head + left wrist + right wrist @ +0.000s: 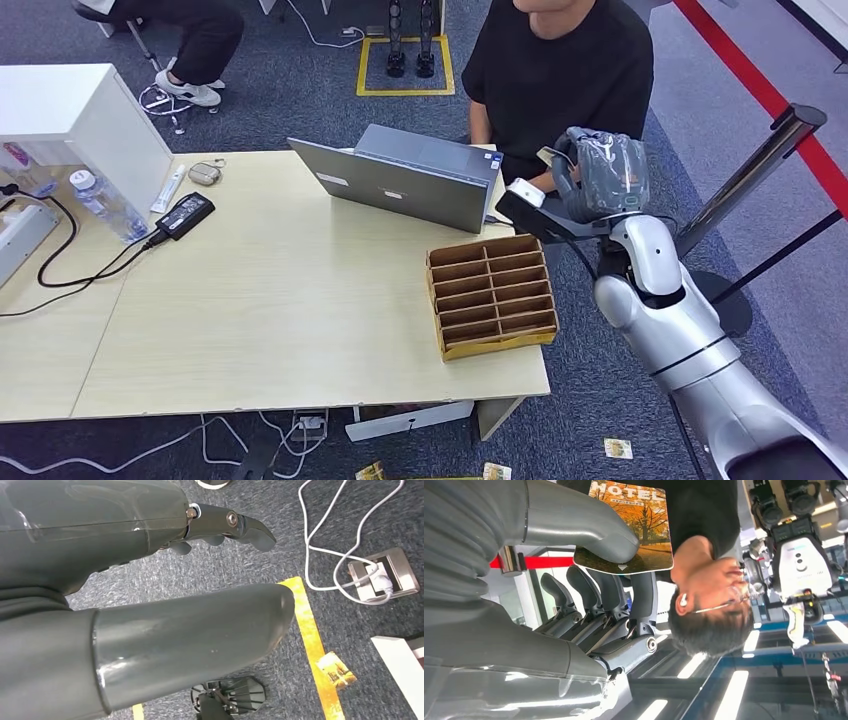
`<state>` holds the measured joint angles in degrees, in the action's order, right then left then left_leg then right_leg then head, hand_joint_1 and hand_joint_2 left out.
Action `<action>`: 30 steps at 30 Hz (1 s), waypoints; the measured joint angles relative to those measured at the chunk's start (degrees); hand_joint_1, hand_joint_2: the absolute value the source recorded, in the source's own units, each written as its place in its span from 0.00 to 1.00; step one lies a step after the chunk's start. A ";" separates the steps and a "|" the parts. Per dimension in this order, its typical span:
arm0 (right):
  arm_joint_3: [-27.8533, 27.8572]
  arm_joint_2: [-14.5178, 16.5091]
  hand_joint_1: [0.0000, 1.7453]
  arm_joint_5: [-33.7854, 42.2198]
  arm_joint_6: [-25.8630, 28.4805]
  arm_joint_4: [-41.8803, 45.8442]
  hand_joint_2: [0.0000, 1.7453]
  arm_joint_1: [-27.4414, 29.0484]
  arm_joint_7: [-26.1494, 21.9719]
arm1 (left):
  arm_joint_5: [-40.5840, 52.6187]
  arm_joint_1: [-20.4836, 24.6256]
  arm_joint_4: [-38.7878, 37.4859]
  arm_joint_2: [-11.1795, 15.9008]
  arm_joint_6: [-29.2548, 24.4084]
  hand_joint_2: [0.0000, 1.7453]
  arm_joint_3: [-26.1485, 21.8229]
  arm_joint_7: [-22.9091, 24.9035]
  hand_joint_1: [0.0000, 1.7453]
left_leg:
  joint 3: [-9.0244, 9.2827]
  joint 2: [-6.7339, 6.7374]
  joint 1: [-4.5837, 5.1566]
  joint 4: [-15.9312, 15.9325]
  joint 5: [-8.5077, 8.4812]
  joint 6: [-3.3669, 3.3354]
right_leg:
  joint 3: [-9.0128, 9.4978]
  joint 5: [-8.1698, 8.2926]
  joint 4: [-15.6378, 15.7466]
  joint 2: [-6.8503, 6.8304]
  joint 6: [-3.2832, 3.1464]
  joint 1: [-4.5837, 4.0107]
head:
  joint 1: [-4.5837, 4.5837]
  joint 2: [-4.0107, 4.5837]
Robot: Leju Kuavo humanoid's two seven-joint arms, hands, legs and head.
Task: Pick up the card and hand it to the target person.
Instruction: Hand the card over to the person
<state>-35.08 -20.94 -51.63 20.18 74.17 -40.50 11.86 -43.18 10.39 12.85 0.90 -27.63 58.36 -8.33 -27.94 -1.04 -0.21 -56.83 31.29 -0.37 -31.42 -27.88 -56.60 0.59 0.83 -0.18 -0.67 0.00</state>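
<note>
1. Blue-grey carpet runs under a pale wooden table (250, 300), where a grey laptop (405, 180), a cardboard tray of slots (492, 295), a black power brick (185, 215) and a water bottle (100, 205) stand.
2. At the far side sits the person in a black shirt (560, 70), close behind the laptop; this looks like the one meant to receive the card.
3. From the head view, the right hand (595, 180) is raised off the table's right end, just beside that person's chest, which suits a handover rather than a pick.
4. Seen from the right wrist, the card (631, 527) is pinched between the thick thumb on its printed face and the dark fingers (599, 595) behind it, so the hand grasps the card firmly.
5. The card's free end juts out past the thumb toward the person, and its long axis appears to run from the hand outward, leaving a bare edge for them to take.
6. Its picture of autumn trees and the word "HOTEL" face the wrist camera; the exact tilt cannot be told.
7. The left hand (150, 580) hangs over the carpet, fingers loosely extended and holding nothing, likely kept clear of the exchange. Another small card (337, 670) lies on the floor by a yellow tape line (310, 630).
</note>
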 joint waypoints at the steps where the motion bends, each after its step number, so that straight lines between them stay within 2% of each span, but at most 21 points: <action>1: -0.11 0.45 0.84 -0.07 0.14 -1.35 1.00 -0.46 -0.17 | 0.08 0.10 0.00 -0.01 0.07 0.00 0.01 0.04 0.00 | 0.00 0.00 0.00 0.00 0.00 0.00 | 0.00 0.00 0.00 0.00 0.00 0.00 | 0.01 0.00; 9: -1.23 3.28 0.84 -1.34 2.86 -9.07 1.00 -1.71 -0.88 | 0.66 0.38 0.00 -0.07 0.50 0.00 0.38 0.38 0.00 | 0.00 -0.01 0.00 0.00 0.00 0.00 | 0.00 0.00 0.00 0.00 0.00 0.00 | 0.01 0.00; 18: -2.74 5.05 0.86 -4.80 2.99 -16.30 1.00 -2.99 -0.76 | 0.98 0.61 0.00 -0.07 0.84 0.00 0.97 0.80 0.00 | 0.00 0.00 0.00 0.00 0.00 0.00 | -0.01 0.00 0.00 0.00 0.00 0.00 | 0.01 -0.01; 30: -4.48 6.62 0.77 -5.45 2.62 -22.55 1.00 -3.23 -0.61 | 1.53 0.78 0.00 -0.04 1.03 0.00 1.82 0.92 0.00 | 0.01 0.00 0.00 -0.01 0.00 0.00 | -0.01 0.00 0.00 0.01 0.00 0.00 | 0.01 0.00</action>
<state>-39.56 -14.32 -57.09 22.80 51.62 -43.73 11.26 -41.65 11.17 12.85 0.85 -26.60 60.18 -7.41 -27.94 -1.04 -0.21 -56.84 31.29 -0.37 -31.43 -27.88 -56.60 0.60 0.83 -0.18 -0.67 0.00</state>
